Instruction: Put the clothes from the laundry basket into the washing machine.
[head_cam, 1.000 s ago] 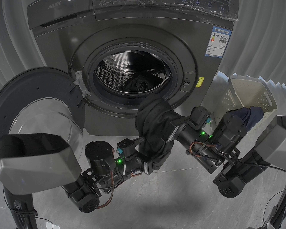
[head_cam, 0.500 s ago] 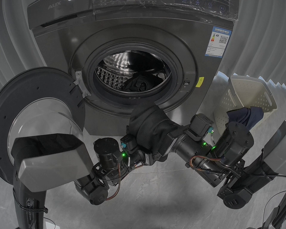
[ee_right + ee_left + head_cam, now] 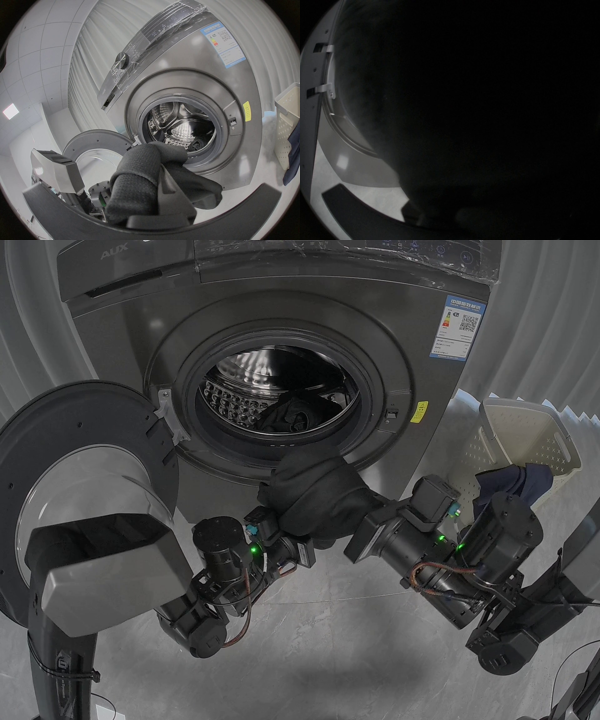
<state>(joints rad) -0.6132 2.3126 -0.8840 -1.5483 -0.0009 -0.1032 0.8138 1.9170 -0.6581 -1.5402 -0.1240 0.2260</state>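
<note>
A black garment [image 3: 315,493] is bunched up just below the washing machine's open drum mouth [image 3: 281,399], against the lower door ring. My right gripper [image 3: 350,518] comes in from the right and is shut on it; in the right wrist view the black garment [image 3: 140,178] drapes over the right gripper [image 3: 151,184]. My left gripper [image 3: 290,546] sits under the bundle, buried in cloth, and the black garment [image 3: 475,109] covers the left wrist view. Another dark garment [image 3: 297,415] lies inside the drum. The white laundry basket [image 3: 531,427] leans at the right with a dark blue garment [image 3: 519,480] in it.
The round machine door [image 3: 81,446] stands swung open on the left, close to my left arm. The grey tiled floor [image 3: 350,652] lies open in front of the machine. Pale curtains hang behind the machine on both sides.
The black garment went from hanging long to a bunched lump and shifted left, just under the drum mouth. My left arm sank slightly and moved in beneath it; my right wrist drew slightly right.
</note>
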